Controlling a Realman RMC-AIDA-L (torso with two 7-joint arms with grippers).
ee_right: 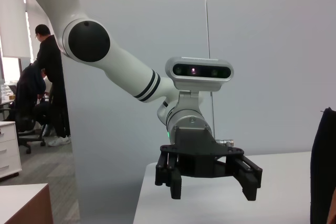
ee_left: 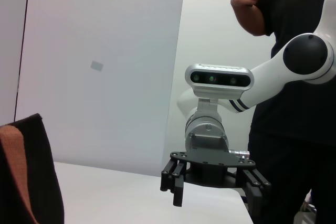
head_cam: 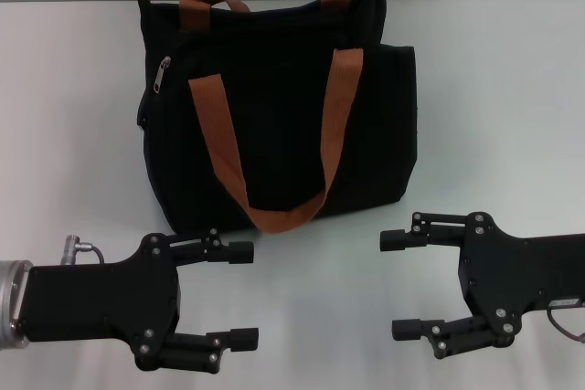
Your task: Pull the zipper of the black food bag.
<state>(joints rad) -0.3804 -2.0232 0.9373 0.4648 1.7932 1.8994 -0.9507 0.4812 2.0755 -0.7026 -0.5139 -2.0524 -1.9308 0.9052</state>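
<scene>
fabric is what they're dealing with here: the black food bag sits in the upper middle of the head view on the white table, slumped a little and soft-looking, its brown-orange handles draped down the front panel. the zipper shows as a small silver tab at the bag's upper left corner, lying against the black track. both arms wait low in the frame, just below the bag. the left gripper is at lower left with its fingers spread wide and holding nothing; the right gripper is at lower right, likewise spread and empty. in the left wrist view the right gripper appears across the table, and the right wrist view shows the left one the same way. i'd guess the tab is light, thin and slippery, so it wants a pinch square on the flat metal, not the cloth. the bag will likely buckle and slide when pulled, so the other gripper may need to brace it near the corner.
</scene>
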